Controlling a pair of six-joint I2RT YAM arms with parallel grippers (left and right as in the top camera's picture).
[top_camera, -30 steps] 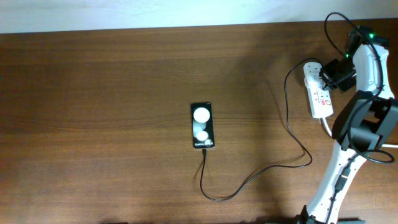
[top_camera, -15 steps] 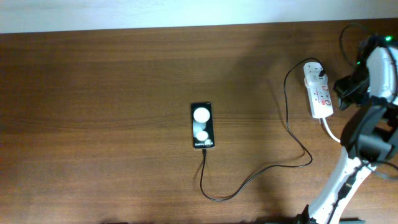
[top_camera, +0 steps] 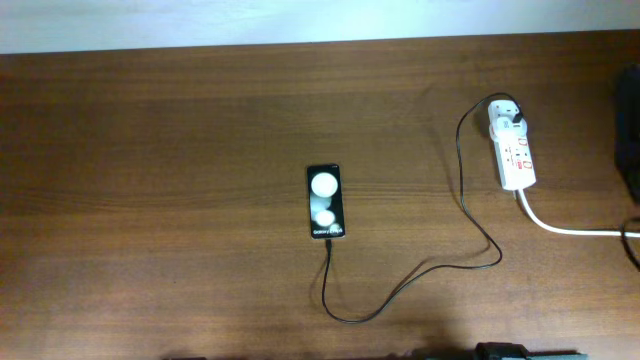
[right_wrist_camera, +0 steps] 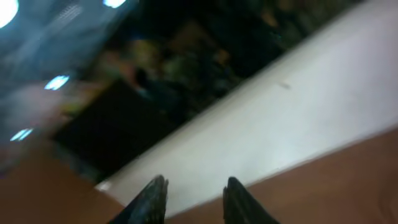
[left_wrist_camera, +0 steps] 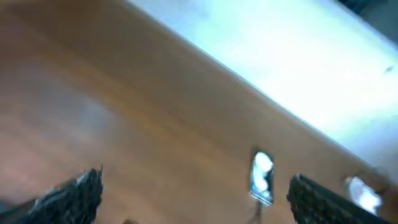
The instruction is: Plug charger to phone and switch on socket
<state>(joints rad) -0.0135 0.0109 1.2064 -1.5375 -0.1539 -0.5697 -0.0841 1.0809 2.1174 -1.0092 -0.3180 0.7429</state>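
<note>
The black phone (top_camera: 325, 202) lies flat mid-table with two white blobs on its face. The thin black charger cable (top_camera: 400, 288) runs from the phone's near end, loops right and climbs to a white plug (top_camera: 510, 118) seated in the far end of the white socket strip (top_camera: 516, 155). The left wrist view is blurred; the phone (left_wrist_camera: 262, 177) lies far ahead between the fingers of my left gripper (left_wrist_camera: 199, 199), which is open and empty. My right gripper (right_wrist_camera: 194, 199) is open and empty, facing the table's edge and a pale wall, away from the socket.
The strip's thick white cord (top_camera: 570, 230) runs off the right edge. A dark part of the right arm (top_camera: 630, 130) shows at the right edge of the overhead view. The table's far edge (top_camera: 300, 45) meets a white wall.
The right arm, which was over the socket strip a second ago, has pulled away to the right and almost left the overhead view. The phone, cable and strip have not moved.
</note>
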